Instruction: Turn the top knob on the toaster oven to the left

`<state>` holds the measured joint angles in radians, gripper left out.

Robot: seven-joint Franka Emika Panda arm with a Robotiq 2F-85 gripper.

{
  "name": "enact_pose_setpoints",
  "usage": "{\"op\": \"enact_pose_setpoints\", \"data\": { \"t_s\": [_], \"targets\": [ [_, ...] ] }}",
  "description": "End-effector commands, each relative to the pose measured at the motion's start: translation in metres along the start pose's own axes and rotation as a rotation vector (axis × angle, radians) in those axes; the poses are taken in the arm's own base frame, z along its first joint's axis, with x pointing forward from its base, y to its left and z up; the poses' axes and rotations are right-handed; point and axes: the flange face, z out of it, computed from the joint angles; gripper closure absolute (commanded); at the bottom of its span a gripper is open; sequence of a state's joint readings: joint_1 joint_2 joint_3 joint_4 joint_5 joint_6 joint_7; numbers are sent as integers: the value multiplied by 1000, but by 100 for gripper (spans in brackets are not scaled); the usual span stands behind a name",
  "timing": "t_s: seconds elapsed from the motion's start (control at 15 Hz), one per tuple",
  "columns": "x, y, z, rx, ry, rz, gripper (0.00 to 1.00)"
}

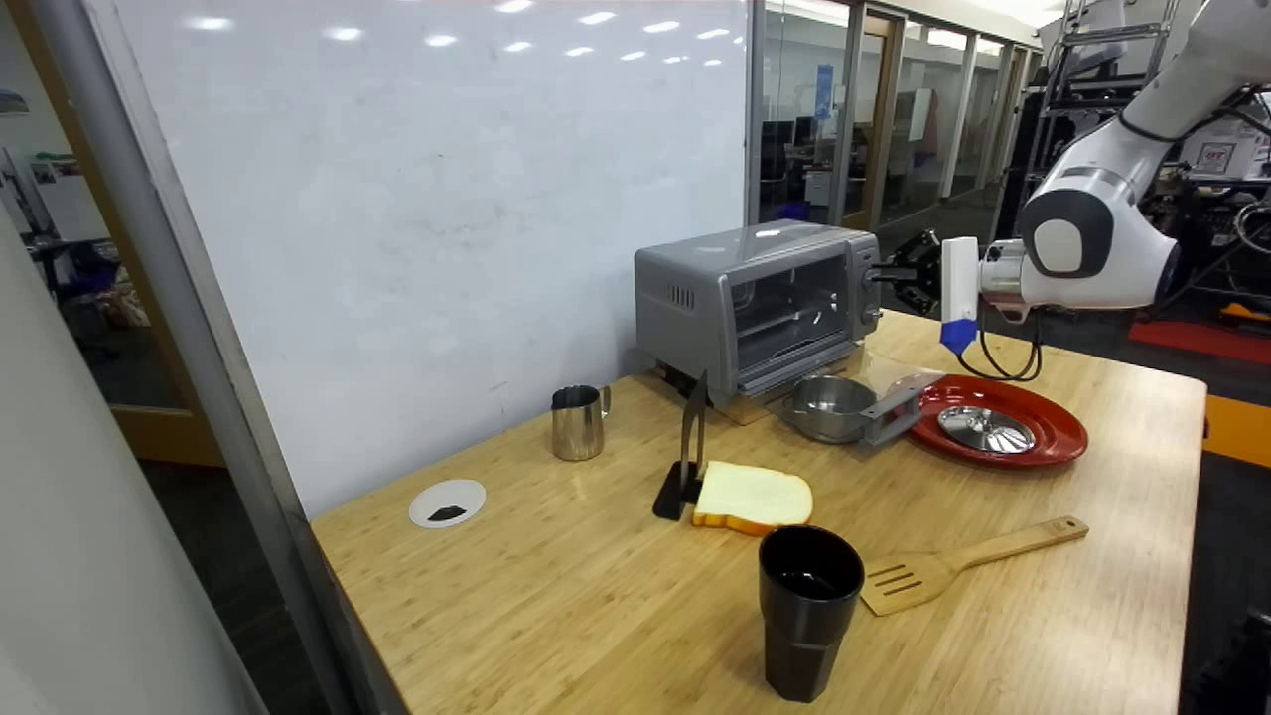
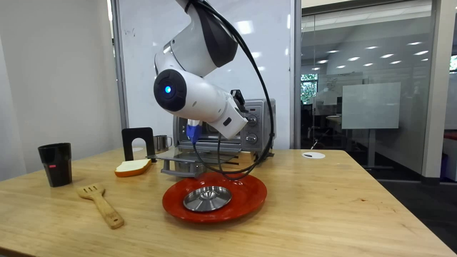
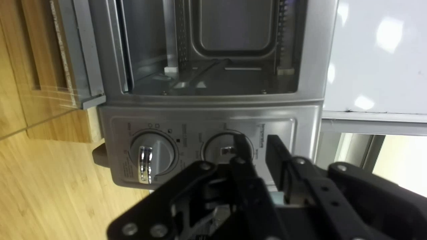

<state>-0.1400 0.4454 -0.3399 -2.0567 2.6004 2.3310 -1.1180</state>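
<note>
2 knobs sit on the control panel (image 3: 191, 133) of your toaster oven (image 1: 685, 318), which stands at the back of the table (image 1: 596, 596), near the whiteboard (image 1: 447, 199). Your target is the top knob (image 3: 218, 146), marked temperature; the wrist view looks sideways on, so it shows to the right of the lower knob (image 3: 156, 153). You have the gripper (image 3: 257, 141) right up by that target, its 2 fingers (image 3: 276, 150) parted, with nothing visibly held between them. In the wrist view, 1 fingertip overlaps the knob's edge while its partner lies past it, toward the oven's top; you cannot tell whether either touches.

You look to be just letting go after a squeeze at the knob. Your next move likely calls for opening the fingers wider and backing away from the knob, before any new squeeze and counter-clockwise roll as you face the panel. If you squeeze from here, you might catch only the rim and slip off. Part of the knob is hidden behind a finger, so check how its grip lies before you commit.
</note>
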Motion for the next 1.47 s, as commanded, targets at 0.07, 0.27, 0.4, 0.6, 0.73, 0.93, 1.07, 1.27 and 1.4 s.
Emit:
{"op": "enact_pose_setpoints", "data": {
  "t_s": [0.07, 0.27, 0.4, 0.6, 0.73, 0.93, 1.07, 1.27, 1.4],
  "targets": [
    [-3, -4, -3, -15, 3, -1, 39],
    [-4, -2, -6, -20, 3, -2, 18],
    [-4, -2, -7, -20, 5, -2, 4],
    [1, -1, -5, -23, 13, -3, 0],
    [4, -1, -3, -23, 17, -4, 0],
    [8, -2, -1, -24, 24, -5, 0],
    [10, -3, 1, -25, 28, -8, 0],
    [12, -4, 2, -27, 32, -10, 0],
    [13, -4, 4, -28, 32, -13, 0]
  ]
}}
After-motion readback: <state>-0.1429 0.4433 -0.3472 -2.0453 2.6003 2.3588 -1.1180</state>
